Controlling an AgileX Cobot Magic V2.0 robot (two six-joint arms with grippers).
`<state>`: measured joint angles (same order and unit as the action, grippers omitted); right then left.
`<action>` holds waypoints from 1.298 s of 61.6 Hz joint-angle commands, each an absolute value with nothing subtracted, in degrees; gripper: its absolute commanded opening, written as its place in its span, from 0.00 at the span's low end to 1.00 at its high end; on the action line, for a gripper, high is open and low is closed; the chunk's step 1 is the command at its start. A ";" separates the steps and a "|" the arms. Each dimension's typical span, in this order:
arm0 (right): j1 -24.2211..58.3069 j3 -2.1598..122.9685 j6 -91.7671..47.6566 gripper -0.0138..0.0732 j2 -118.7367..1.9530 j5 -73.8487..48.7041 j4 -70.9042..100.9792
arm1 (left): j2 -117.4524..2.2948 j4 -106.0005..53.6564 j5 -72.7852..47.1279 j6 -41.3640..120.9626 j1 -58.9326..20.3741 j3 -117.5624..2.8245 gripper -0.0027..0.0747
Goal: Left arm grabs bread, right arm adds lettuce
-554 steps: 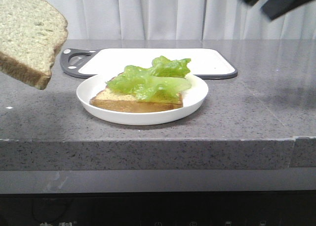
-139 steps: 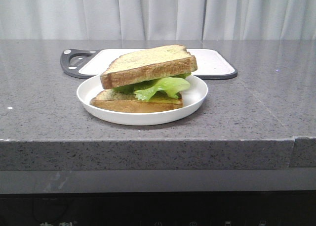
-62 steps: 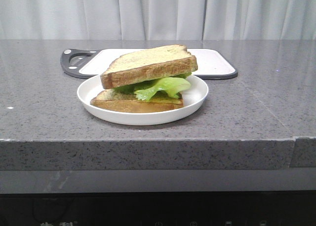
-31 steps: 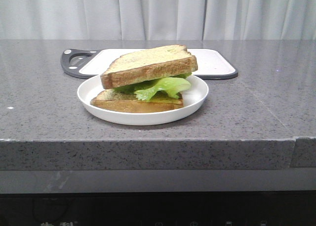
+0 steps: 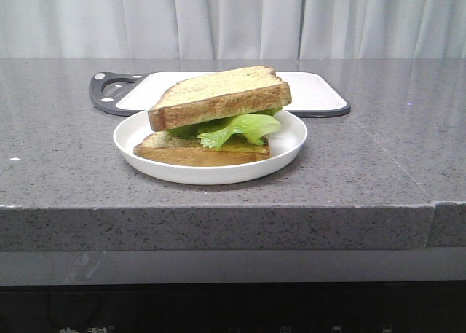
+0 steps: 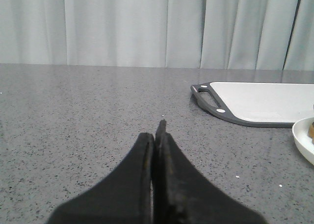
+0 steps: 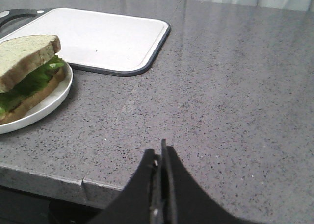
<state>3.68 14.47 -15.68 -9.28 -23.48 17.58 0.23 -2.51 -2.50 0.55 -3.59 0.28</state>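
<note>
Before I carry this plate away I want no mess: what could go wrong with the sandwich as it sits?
The top bread sits tilted on the lettuce, higher on its right, so a jolt might slide it off. The lettuce sticks out past the bottom slice and could drag loose. The plate sits fairly near the counter's front edge, so a careless nudge forward could tip it over.

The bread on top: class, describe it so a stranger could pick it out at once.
On the grey countertop, find the white plate in front of the cutting board. The bread is the thick, tilted slice resting on the lettuce, unlike the thinner toast lying flat underneath.
</note>
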 commanded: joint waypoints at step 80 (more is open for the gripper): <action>1.97 -1.38 4.22 0.08 1.83 2.36 2.73 | 1.33 -2.49 1.94 0.00 -3.34 0.54 0.01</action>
<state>2.30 -1.49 1.38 0.44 -3.41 6.11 0.23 -2.51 -2.50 0.55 -3.59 0.28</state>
